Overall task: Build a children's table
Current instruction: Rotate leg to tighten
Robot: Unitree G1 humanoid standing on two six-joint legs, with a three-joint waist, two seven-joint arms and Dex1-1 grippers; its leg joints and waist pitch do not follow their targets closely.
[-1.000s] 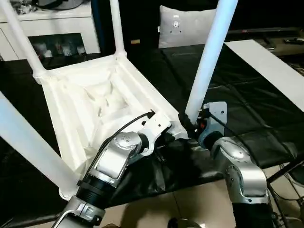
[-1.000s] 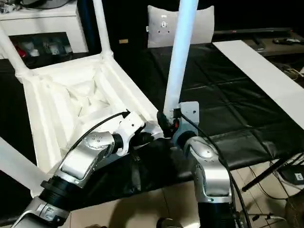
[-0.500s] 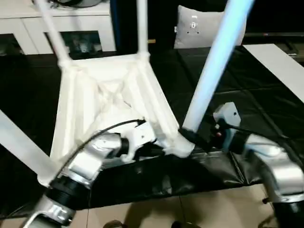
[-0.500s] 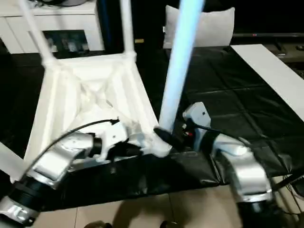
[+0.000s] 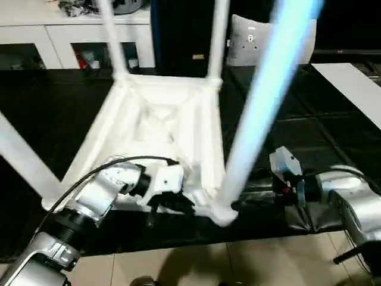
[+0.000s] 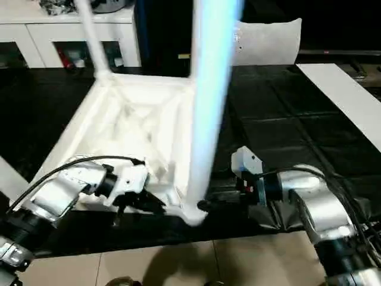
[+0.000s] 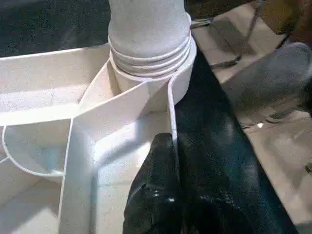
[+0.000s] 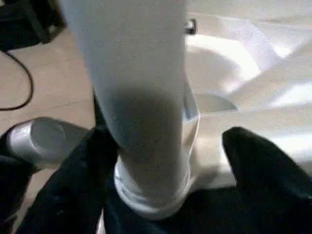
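The white children's table lies upside down on the black work table, with its legs standing up from the corner sockets. The near leg rises from the front corner socket. My left gripper is shut on the thin rim wall of the top, right beside that socket. It also shows at the top's front edge, as left gripper. My right gripper is open, with one black finger on each side of the near leg's base. Its fingers reach in from the right.
The table's front corner sits at the black cover's front edge, above the tiled floor. A white cabinet and a grey cushion stand behind. A white board lies at the right.
The head view has shifted. My right wrist now sits farther from the near leg's base, and its fingers are spread around the leg. The left gripper keeps its hold on the rim.
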